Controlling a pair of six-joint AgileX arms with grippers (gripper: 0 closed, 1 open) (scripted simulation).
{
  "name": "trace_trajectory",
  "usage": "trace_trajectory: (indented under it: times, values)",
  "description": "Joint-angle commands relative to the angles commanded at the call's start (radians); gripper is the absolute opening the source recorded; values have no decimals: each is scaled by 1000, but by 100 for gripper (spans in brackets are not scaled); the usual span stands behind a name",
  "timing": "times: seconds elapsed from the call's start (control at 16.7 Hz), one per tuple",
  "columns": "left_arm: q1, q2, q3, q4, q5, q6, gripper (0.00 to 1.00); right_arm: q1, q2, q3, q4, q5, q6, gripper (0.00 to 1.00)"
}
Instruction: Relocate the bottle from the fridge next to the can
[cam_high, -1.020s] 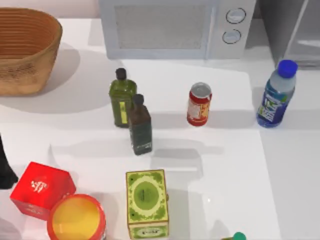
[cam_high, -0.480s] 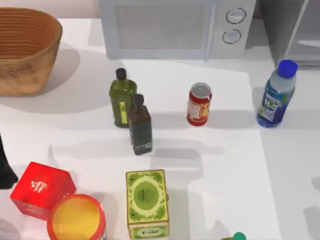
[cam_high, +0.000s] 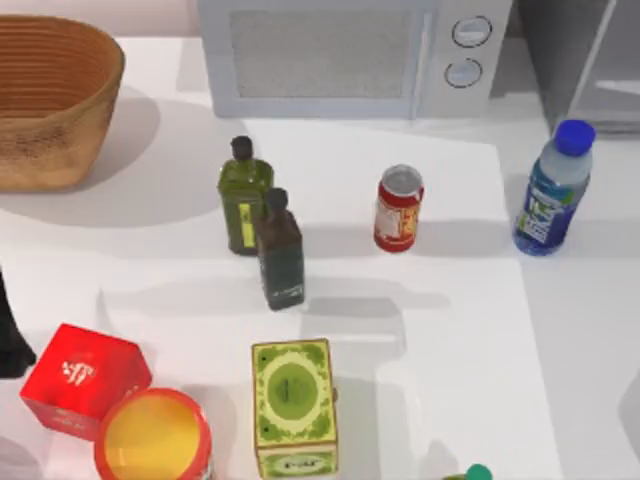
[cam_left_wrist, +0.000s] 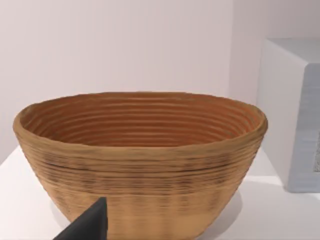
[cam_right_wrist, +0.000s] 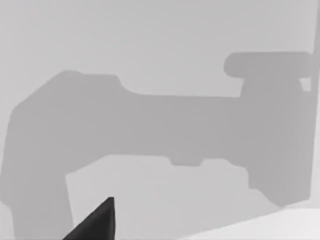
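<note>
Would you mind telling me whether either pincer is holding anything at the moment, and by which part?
Nothing is held: the bottle stands free on the table by the fridge.

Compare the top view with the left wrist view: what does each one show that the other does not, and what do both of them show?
Top view alone: the bottle standing at the table's right side before the fridge, the can well to its left, two dark bottles, a green box, a red box and a yellow-lidded tub.

Left wrist view alone: the basket's whole rim, seen from the side.

Both: the woven basket, a dark part of the left end effector, the white microwave and the white table.
</note>
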Motion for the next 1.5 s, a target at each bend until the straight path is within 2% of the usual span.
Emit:
trace_trajectory:
  times: [0.24,0.42,0.9,1.08,1.2,1.5]
  values:
    - [0,0,0,0,0,0,100,-279,312,82,44,-145,-306,100]
    - [0,0,0,0,0,0,100,-398,438,115,74,-213,-430,100]
    - [0,0,0,0,0,0,100,-424,468,121,82,-230,-458,100]
    - [0,0,0,0,0,0,100,-383,470,121,140,-225,-395,100]
    - [0,0,0,0,0,0,100,-322,473,120,224,-213,-301,100]
    - [0,0,0,0,0,0,100,-89,478,113,542,-157,91,100]
